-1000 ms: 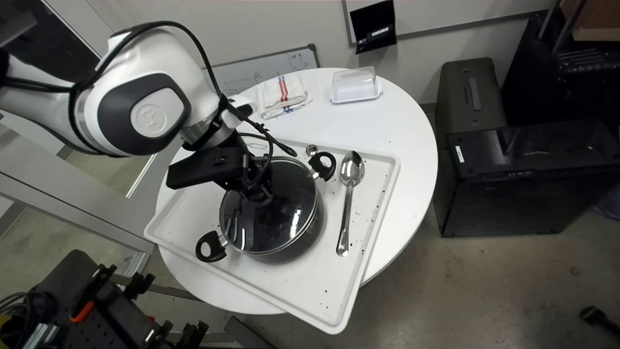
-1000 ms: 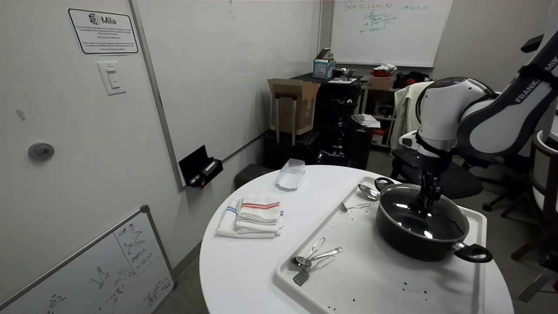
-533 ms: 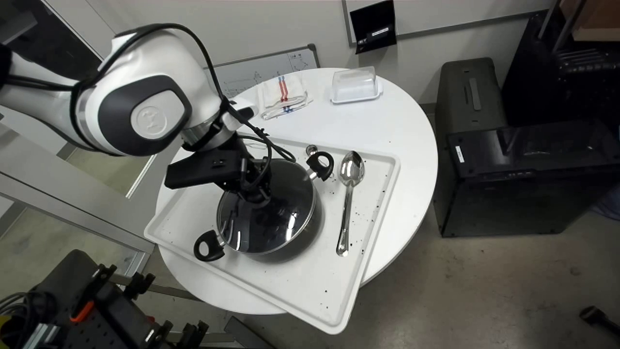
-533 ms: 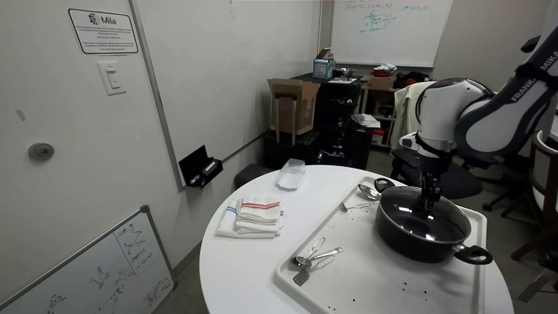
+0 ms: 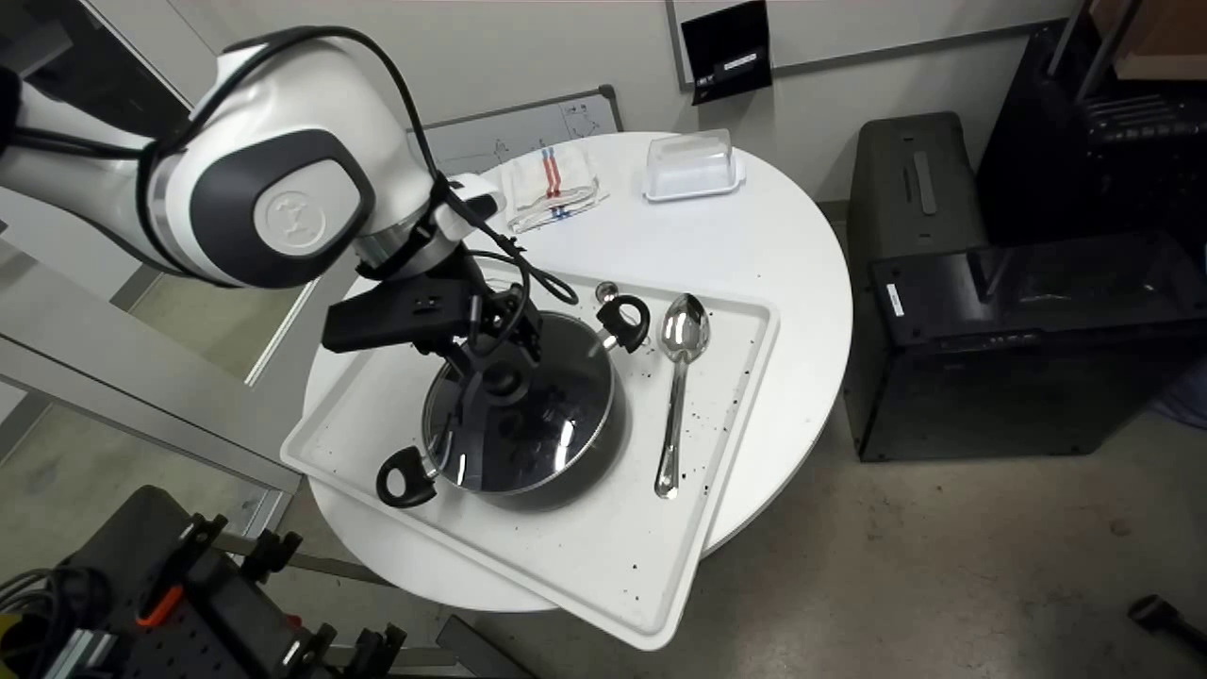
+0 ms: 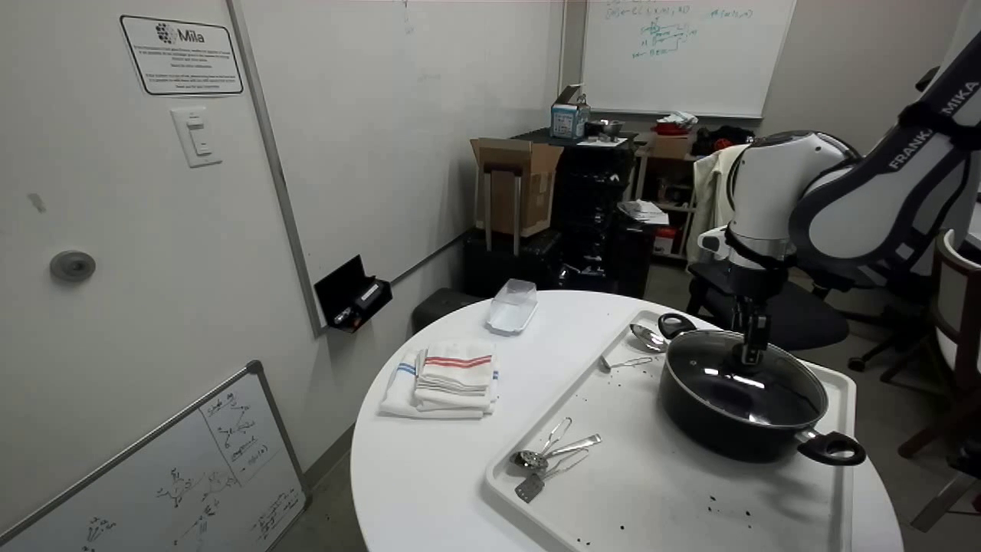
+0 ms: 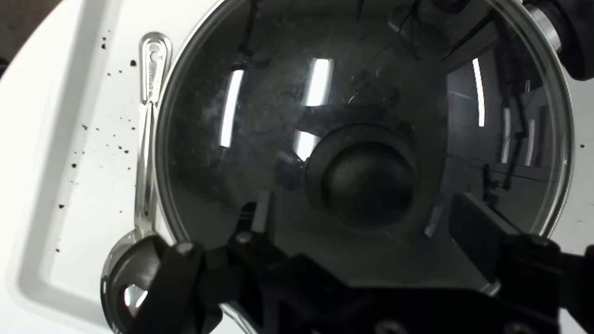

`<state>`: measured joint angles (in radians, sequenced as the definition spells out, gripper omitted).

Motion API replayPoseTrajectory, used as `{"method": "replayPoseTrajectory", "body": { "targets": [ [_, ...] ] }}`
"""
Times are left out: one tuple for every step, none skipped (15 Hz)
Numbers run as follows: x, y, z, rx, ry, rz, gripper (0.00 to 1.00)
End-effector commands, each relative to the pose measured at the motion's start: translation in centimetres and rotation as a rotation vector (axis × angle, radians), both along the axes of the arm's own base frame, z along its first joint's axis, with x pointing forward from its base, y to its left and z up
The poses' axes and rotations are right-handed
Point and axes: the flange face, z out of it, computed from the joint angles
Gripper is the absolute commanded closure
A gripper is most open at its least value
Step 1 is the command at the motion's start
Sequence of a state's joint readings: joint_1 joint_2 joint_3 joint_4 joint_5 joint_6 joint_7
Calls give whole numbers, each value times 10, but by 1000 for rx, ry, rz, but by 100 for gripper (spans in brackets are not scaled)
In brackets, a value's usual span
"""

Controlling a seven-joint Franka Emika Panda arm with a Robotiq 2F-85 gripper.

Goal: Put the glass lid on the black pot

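Note:
The glass lid, dark with reflections, lies over the black pot, its rim following the pot's rim all round in both exterior views. The pot stands on a white tray, its two looped handles pointing outward. My gripper is open above the middle of the lid. In the wrist view the round black knob shows between the spread fingers, with a gap on either side. An exterior view also has the knob free just below the fingertips. The pot's inside is hidden under the dark glass.
On the tray, a large metal spoon lies beside the pot. Several small utensils are at a tray corner. Folded towels and a clear-covered dish sit on the round table.
My gripper has opened, let go of the lid's knob and risen a little. Earlier, the pot and lid shifted slightly and the lid sank a little; both have since stayed put.

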<state>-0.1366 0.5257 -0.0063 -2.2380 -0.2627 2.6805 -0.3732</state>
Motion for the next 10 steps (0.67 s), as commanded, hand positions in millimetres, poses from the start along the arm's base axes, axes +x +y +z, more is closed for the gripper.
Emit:
{"method": "replayPoseTrajectory", "body": {
  "targets": [
    [4, 1, 14, 7, -12, -4, 0],
    [4, 1, 16, 3, -20, -2, 0],
    [5, 1, 17, 3, -21, -1, 0],
    [5, 1, 19, 2, -21, -2, 0],
    [6, 1, 20, 1, -24, -1, 0],
    [6, 2, 21, 0, -26, -1, 0],
    [6, 2, 22, 0, -28, -1, 0],
    [7, 2, 23, -2, -30, 0, 0],
    [7, 2, 24, -2, -31, 0, 0],
    [7, 2, 25, -2, -32, 0, 0]
  ]
}}
